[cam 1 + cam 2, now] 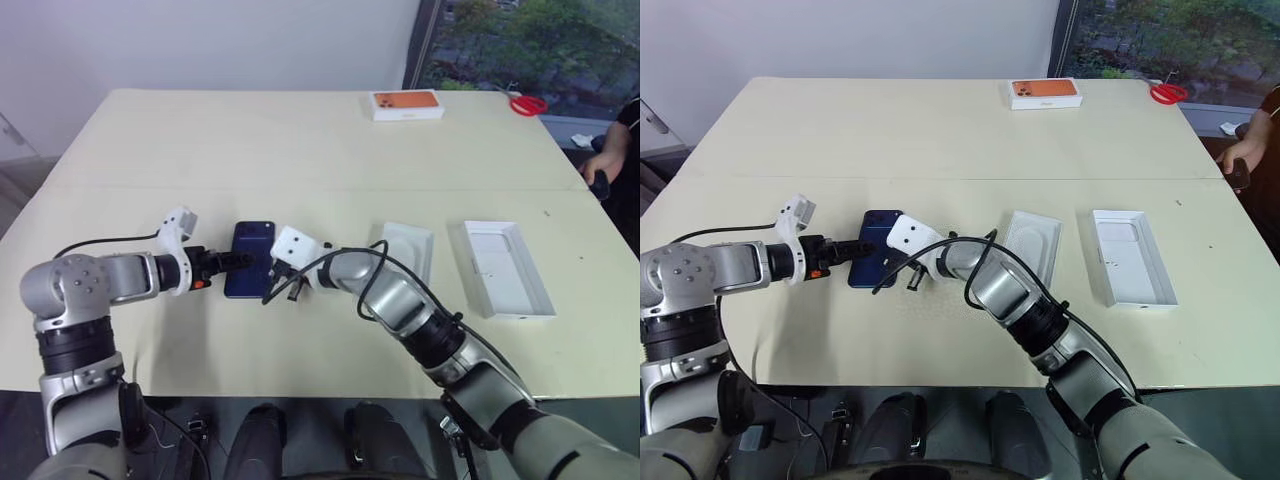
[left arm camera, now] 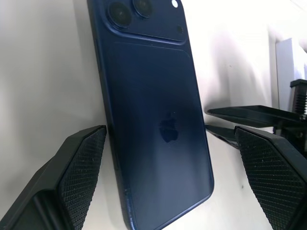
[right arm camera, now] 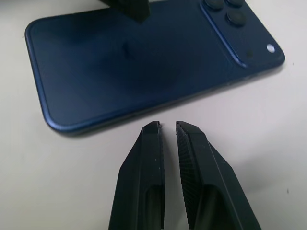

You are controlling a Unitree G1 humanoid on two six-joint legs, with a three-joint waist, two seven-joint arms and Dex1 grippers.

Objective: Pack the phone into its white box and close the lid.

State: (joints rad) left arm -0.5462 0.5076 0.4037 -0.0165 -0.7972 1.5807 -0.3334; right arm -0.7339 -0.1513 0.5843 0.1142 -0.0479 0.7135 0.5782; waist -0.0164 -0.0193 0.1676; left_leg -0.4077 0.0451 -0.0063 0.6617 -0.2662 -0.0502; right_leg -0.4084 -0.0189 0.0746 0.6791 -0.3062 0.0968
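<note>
- The left gripper (image 1: 243, 259) is hanging at the phone's left edge with its fingers (image 2: 79, 167) spread wide, one on each side of the phone's width, holding nothing.
- The phone (image 1: 250, 260) is lying flat on the table (image 1: 300, 150), back up, between the two grippers; its long axis is running away from the robot, with the camera cluster at the far end.
- The right gripper (image 3: 168, 132) is sitting just beside the phone's right long edge with its fingers nearly closed and empty, tips pointing at that edge.
- Both grippers are equally near the phone; the left one is the one straddling it, so the coming grasp looks like a squeeze across the short axis.
- The white box (image 1: 410, 250) is lying to the right of the phone, beyond the right arm, so the phone will have to travel rightward.
- The lid (image 1: 500, 268) is lying further right, well apart from the phone.
</note>
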